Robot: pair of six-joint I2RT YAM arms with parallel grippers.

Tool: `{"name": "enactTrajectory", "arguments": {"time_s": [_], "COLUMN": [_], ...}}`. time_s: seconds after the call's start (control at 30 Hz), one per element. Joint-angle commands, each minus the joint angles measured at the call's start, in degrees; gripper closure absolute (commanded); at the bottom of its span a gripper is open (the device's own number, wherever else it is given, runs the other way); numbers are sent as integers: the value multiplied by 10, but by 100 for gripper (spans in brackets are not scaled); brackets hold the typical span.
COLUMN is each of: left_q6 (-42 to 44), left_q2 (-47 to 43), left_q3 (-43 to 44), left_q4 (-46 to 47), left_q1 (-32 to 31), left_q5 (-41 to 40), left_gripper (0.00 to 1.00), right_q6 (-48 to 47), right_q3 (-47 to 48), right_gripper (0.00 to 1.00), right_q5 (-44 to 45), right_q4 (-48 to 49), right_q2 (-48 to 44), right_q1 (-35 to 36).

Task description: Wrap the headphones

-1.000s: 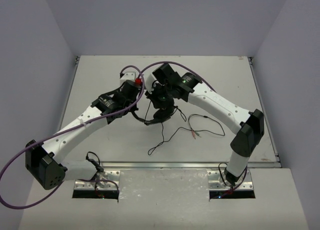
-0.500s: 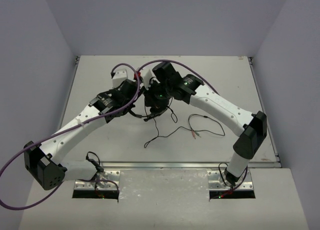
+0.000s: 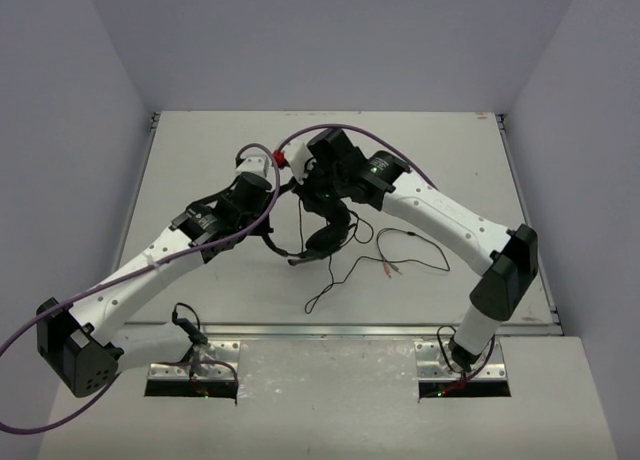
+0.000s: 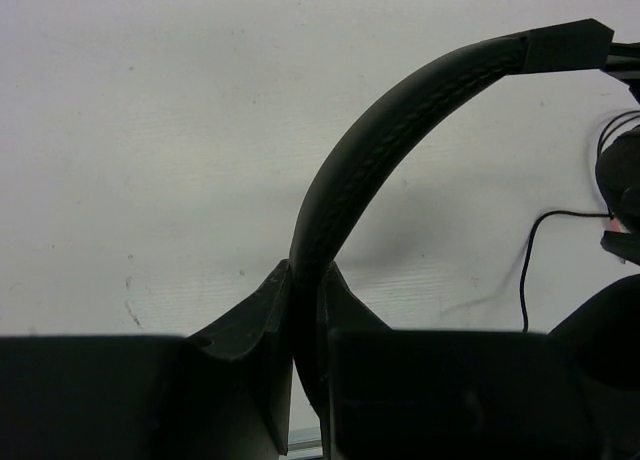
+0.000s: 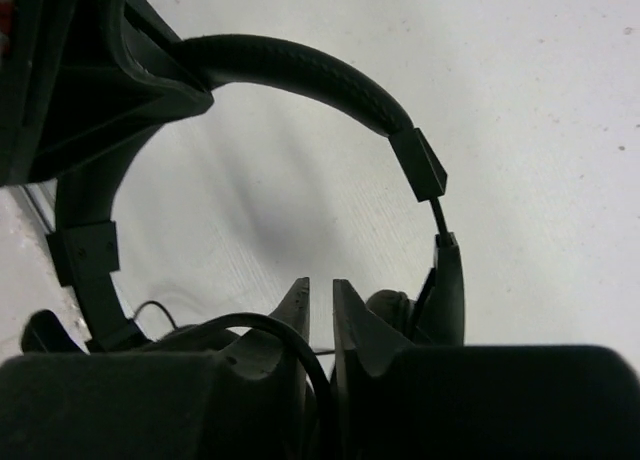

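Note:
The black headphones [image 3: 322, 238] hang between my two grippers above the table's middle. My left gripper [image 3: 270, 218] is shut on the curved headband [image 4: 400, 130], which rises from between its fingertips [image 4: 305, 275]. My right gripper [image 3: 318, 195] sits just right of it, above the ear cups. In the right wrist view its jaws [image 5: 320, 285] stand almost together, and the thin black cable [image 5: 290, 340] loops over one finger and runs down between them. An ear cup [image 5: 445, 290] shows beside them. The loose cable [image 3: 340, 270] trails on the table, with reddish plug tips [image 3: 386, 268].
Thick purple robot cables [image 3: 330, 132] arch over both wrists. The white table [image 3: 200, 150] has grey walls at the left, back and right. A metal strip [image 3: 330, 330] runs along the near edge by the arm bases.
Both grippers have barely moved. The ear cups hang lower and a little to the right. The loose cable tail on the table has slid right and nearer.

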Motion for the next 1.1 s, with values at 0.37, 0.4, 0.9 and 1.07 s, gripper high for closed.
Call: {"name": "enactTrajectory", "arguments": {"time_s": [0.37, 0.4, 0.9, 1.07], "left_q6": [87, 88, 105, 83], "left_q2": [-44, -47, -86, -108], "left_q3": [-47, -47, -4, 52], "left_q4": [42, 46, 48, 12], "left_q1": [-5, -5, -6, -5], "left_q5": [102, 121, 296, 240], "left_gripper": [100, 100, 100, 100], "right_q6": [-92, -92, -12, 22], "right_q3": [-124, -131, -216, -268], "right_gripper": [75, 75, 89, 80], "right_q5": [92, 89, -51, -131], "right_q4": [113, 120, 278, 329], "right_q2": [-116, -115, -108, -114], "right_q1": [-86, -89, -166, -189]}}
